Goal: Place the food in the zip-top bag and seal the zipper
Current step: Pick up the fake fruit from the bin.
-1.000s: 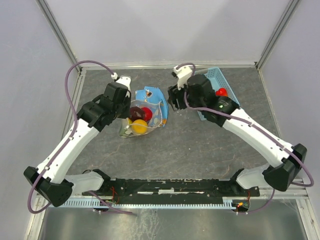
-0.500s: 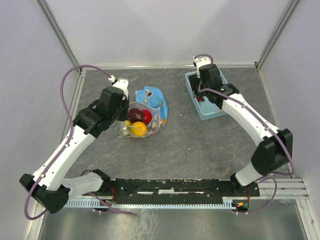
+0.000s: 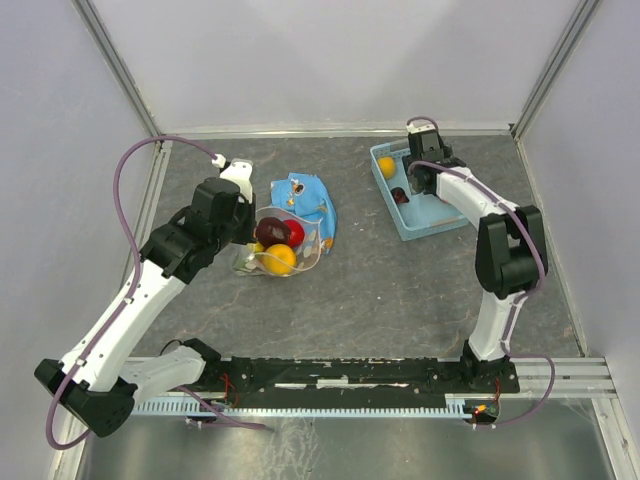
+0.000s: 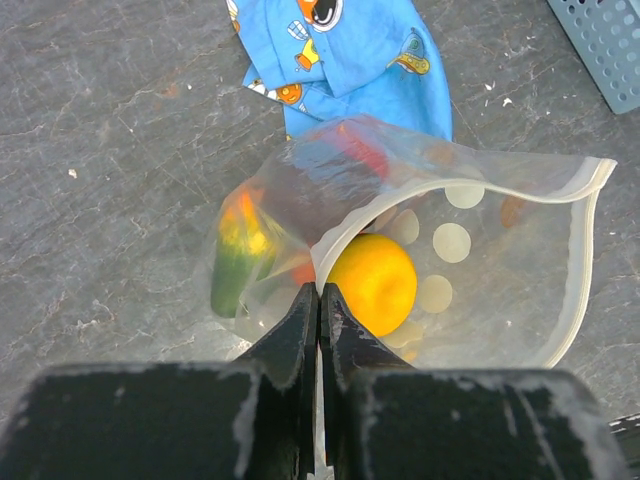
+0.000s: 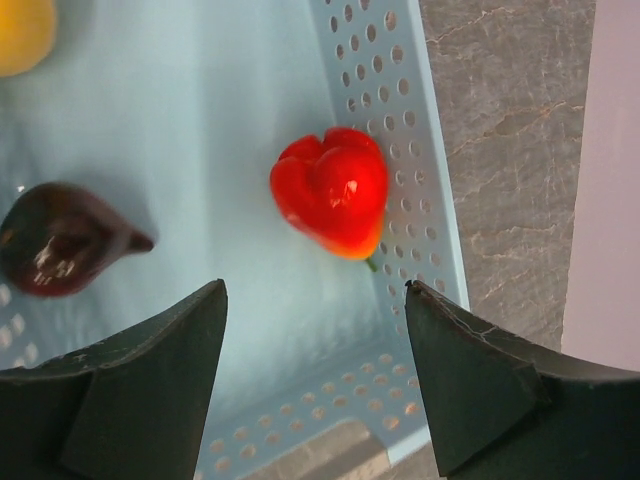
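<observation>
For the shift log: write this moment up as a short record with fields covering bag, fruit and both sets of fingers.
bag: zip-top bag, mouth open, unsealed, beside blue cloth
in bag: orange fruit, green-orange fruit, maroon fruit, red fruit
in basket: heart-shaped red fruit, dark pointed fruit, yellow fruit
left fingers: shut on bag edge
right fingers: open above basket, holding nothing

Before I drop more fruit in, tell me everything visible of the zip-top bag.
The zip-top bag is clear, floppy plastic with pale round dots and a white zipper strip along its gaping mouth. It lies on the table, far side overlapping the blue cloth. Orange, red and green-orange fruits show inside. The left fingers pinch its near rim.
</observation>
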Controlling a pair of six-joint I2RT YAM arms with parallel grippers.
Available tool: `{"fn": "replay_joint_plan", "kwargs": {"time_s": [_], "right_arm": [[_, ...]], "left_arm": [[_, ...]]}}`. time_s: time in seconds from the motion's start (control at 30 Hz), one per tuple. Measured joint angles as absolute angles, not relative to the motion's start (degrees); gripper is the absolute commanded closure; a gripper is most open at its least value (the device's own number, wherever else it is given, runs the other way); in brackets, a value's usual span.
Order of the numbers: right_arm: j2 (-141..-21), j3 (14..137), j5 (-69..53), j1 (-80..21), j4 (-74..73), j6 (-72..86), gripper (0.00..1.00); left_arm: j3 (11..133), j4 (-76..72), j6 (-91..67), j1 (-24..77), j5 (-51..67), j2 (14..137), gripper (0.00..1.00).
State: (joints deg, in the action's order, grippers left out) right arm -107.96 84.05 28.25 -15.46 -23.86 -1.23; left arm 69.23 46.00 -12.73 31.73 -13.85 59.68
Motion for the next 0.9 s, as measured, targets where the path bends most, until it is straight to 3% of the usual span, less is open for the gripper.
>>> {"fn": "replay_joint_plan", "kwargs": {"time_s": [0.5, 0.9], "right_arm": [[-123.83, 93.91, 31.18, -12.25, -22.33, -6.37, 0.15], [-127.26, 96.47, 28.29, -10.20, -23.22, -6.74, 0.18]], "left_arm": [[68.77, 44.58, -12.32, 29.61, -11.25, 59.61, 0.97], [68.25, 43.99, -12.08, 29.32, -10.24, 59.61, 0.97]]}}
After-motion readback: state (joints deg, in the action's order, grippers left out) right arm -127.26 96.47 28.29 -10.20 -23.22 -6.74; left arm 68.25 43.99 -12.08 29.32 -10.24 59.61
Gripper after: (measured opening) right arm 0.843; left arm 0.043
